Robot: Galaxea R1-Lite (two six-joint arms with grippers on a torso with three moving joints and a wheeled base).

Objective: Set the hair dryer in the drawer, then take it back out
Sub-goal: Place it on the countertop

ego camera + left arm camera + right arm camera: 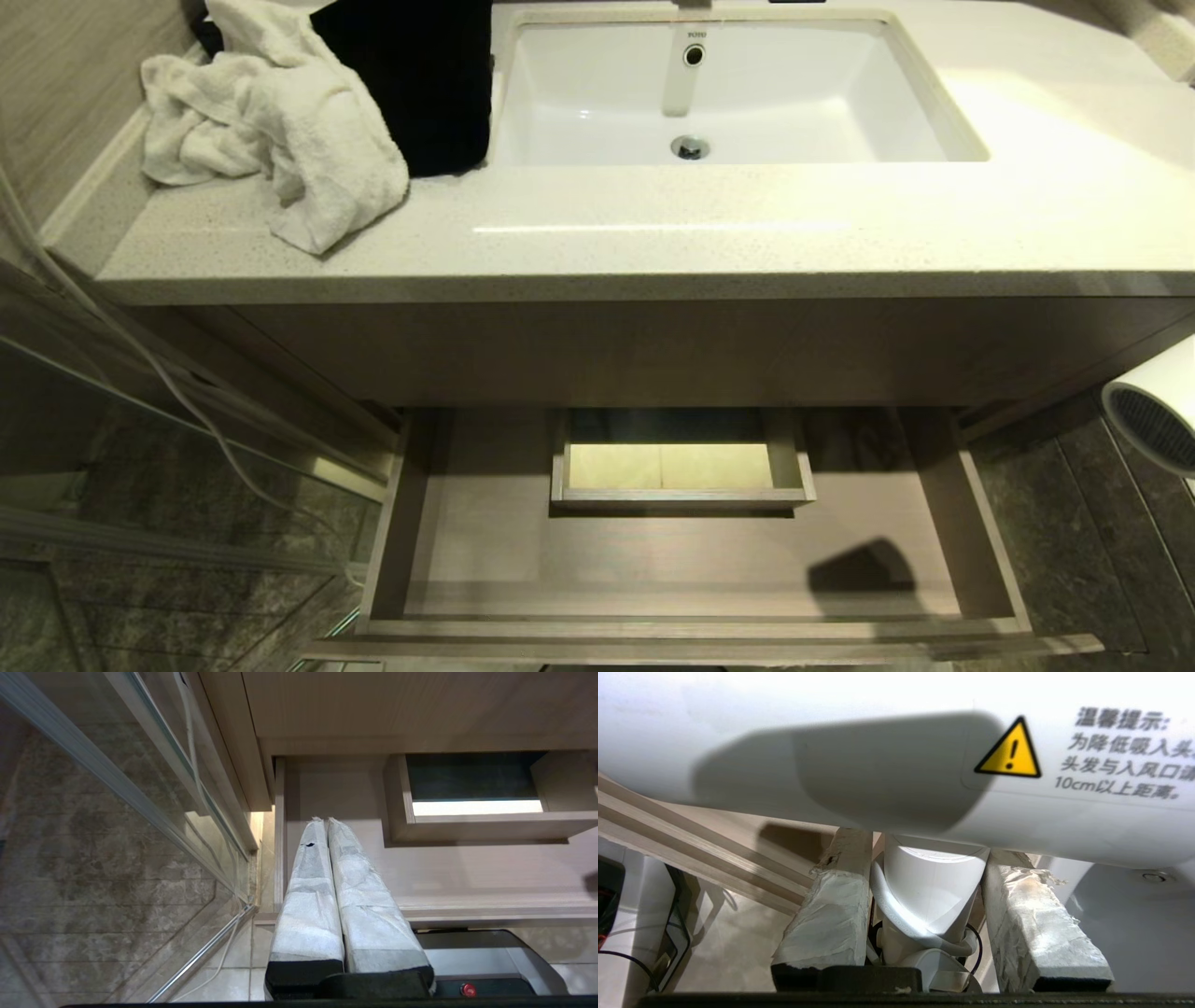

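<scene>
White hair dryer [896, 765] clamped by its handle between padded fingers [822, 914] of right gripper [924, 858]; barrel with grey grille just showing at right edge of head view, beside and above drawer [990, 523], not over it. Drawer pulled open, nothing inside but boxed cutout [681, 462] at back. Left gripper [324, 826] closed, empty, parked near drawer's left corner. Risks: barrel catching drawer's right wall or countertop [653, 252] edge on entry; bundled cord snagging; narrow handle grip letting barrel swing.
</scene>
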